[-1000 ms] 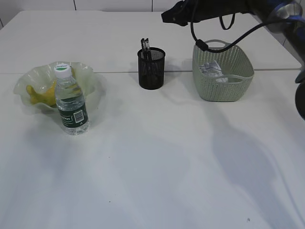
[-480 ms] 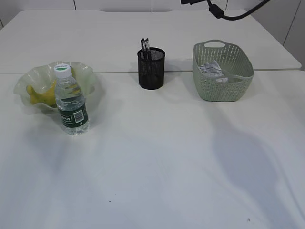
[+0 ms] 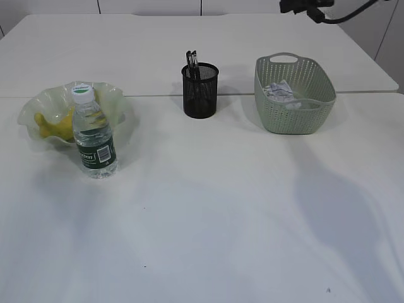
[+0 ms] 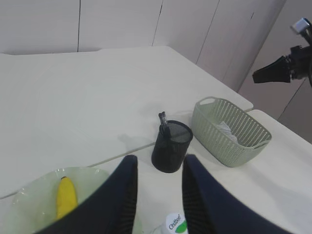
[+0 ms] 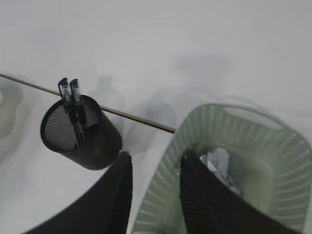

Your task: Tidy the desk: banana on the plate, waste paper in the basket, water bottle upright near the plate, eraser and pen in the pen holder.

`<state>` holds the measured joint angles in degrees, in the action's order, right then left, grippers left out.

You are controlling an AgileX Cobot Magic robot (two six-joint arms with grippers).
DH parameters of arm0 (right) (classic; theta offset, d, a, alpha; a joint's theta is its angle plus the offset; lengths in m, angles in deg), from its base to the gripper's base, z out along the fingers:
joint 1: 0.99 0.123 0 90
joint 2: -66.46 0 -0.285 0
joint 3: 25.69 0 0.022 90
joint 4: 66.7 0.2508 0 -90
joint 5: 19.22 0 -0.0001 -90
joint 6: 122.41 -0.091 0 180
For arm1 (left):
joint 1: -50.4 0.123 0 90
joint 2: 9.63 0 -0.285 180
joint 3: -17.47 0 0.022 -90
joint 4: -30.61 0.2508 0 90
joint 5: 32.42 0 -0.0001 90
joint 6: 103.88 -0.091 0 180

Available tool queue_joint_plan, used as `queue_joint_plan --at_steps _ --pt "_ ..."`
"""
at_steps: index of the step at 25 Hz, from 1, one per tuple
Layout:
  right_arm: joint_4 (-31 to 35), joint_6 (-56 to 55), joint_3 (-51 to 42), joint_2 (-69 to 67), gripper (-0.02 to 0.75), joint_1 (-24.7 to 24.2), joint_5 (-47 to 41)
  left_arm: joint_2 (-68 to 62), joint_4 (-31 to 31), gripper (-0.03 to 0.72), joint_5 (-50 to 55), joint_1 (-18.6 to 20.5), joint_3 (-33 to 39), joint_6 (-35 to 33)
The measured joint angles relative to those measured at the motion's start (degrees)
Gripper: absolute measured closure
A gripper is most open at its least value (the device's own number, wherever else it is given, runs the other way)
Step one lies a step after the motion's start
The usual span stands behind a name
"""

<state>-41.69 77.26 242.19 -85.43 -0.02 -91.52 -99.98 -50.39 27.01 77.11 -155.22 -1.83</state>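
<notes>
With banana (image 3: 55, 126) on the plate (image 3: 38, 101) and bottle (image 3: 95, 142) beside the plate, both empty, part-open grippers (image 4: 158, 195) (image 5: 153, 195) should be kept raised.

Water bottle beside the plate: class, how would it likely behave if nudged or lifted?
The water bottle stands tall and narrow, so a push near its cap would probably tip it. It looks nearly full, so likely heavy for its size. Its clear, smooth plastic may be slippery to grip.

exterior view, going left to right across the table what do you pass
plate with the banana → bottle → pen holder → basket with the paper
</notes>
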Motion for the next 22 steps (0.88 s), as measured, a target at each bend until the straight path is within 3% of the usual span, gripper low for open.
queue_joint_plan --at_steps 12,22 --pt "-14.55 -2.76 0.00 4.07 0.493 -0.08 2.39 0.00 -0.11 0.473 -4.68 0.00 0.00 -2.56" --pt "-24.26 -7.30 0.00 6.76 0.557 2.65 8.12 -0.35 1.70 0.473 -13.40 0.00 0.00 -2.78"
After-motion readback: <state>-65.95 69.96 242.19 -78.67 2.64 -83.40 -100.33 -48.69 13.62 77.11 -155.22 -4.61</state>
